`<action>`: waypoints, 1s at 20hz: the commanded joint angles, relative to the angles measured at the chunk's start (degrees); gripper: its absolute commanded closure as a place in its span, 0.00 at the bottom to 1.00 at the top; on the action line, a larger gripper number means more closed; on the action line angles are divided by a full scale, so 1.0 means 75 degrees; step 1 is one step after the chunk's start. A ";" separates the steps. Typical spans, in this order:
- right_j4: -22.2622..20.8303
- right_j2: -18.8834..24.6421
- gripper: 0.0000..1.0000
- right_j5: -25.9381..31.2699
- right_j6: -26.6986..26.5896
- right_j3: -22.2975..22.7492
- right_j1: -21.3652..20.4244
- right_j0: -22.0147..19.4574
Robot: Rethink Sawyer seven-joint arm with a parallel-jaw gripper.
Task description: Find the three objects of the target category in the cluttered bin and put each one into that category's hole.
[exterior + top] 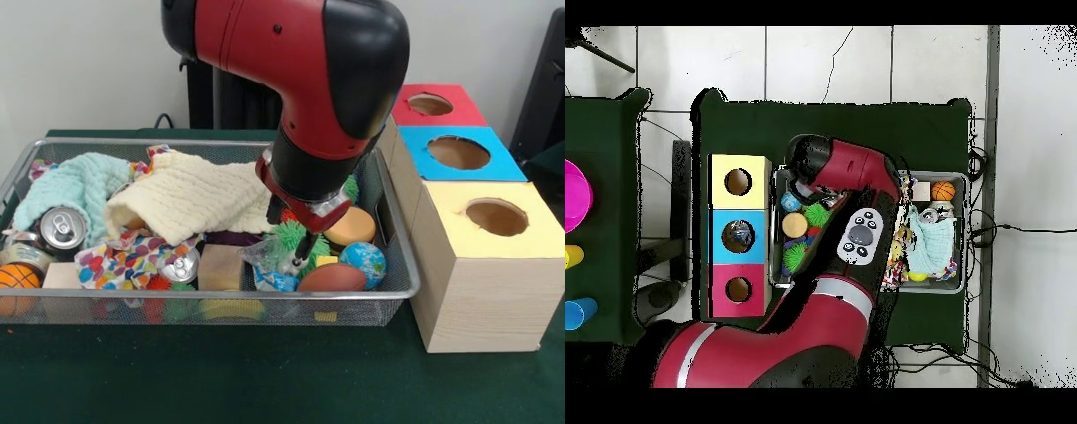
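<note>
We see the red and black arm [300, 79] filling the upper centre of the front view and sweeping from the lower left to the centre of the overhead view. Beneath it the green tabletop [265, 380] carries the bin [132, 305], which spans the left and middle of the front view. To the right of the bin stand three wooden boxes, each with a round hole: yellow-topped [494, 216] lowest in the frame, blue-topped [459, 152] above it, red-topped [433, 104] at the top. Inside the bin a cream knitted cloth [199, 199] lies centre, a mint cloth [66, 187] at left. The hand [303, 256] reaches down into the bin's right half; we cannot tell how far it is open or whether it holds anything. Just left of the hand lies one clear packet with blue print [269, 269], against a green spiky ball [291, 238]. Smaller items follow: a brown football-shaped ball [331, 278], a globe ball [364, 262], a drink can [62, 228] and a small basketball [18, 278] at lower left.
</note>
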 commanded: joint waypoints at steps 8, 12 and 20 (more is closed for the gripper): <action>0.0021 0.0081 0.00 -0.0014 0.1462 -0.0401 0.0101 -0.0190; 0.0092 0.0141 0.00 -0.0185 0.1496 -0.0348 0.0166 -0.0207; 0.0205 0.0518 0.00 -0.0969 0.1432 0.0076 0.0568 -0.0303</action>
